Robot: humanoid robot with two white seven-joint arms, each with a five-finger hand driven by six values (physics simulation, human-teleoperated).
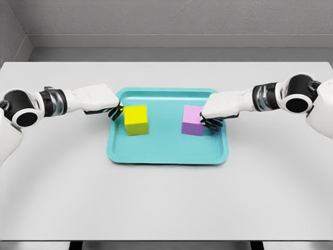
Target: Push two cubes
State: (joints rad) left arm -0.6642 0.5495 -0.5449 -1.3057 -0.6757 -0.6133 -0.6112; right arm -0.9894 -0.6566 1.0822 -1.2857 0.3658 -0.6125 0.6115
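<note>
Your two cubes sit apart on the teal tray [166,156], the yellow cube [136,120] left of centre and the purple cube [193,120] right of it. Both look rigid, light and flat-faced, so they should slide readily on the smooth tray; press low and square on each outer face or they may spin. Your left hand [101,101] reaches in level from the left, its curled fingers [115,112] touching the yellow cube's outer side, gripping nothing. Your right hand [221,108] mirrors it, curled fingertips against the purple cube's outer side.
</note>
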